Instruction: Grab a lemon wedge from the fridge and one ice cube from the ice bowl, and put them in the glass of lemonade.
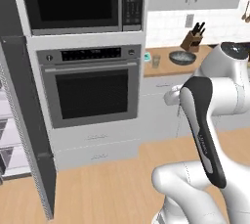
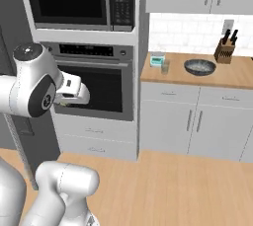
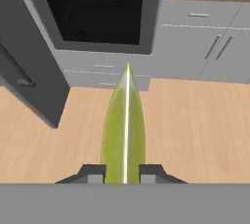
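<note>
End effector closed narrowly on the lemon wedge, a yellow-green sliver standing between the two dark fingertips and pointing away along the hand view. Beneath it, wooden floor. Beyond, the black oven with pale drawers under it, and to one side the edge of the open grey fridge door with its dark bar handle.

In the right base view, white hand held in front of the oven window, well apart from the tabletop on the right. On that wooden tabletop, glass of lemonade, small and clear, with contents too small to make out, standing just beside a low white and teal box. Farther right, ice bowl, wide and shallow with a dark rim and speckled pale inside; single cubes not distinguishable. Knife block at the back by the tiled wall.

In the left base view, open fridge door at left, with white shelves showing beside it.
</note>
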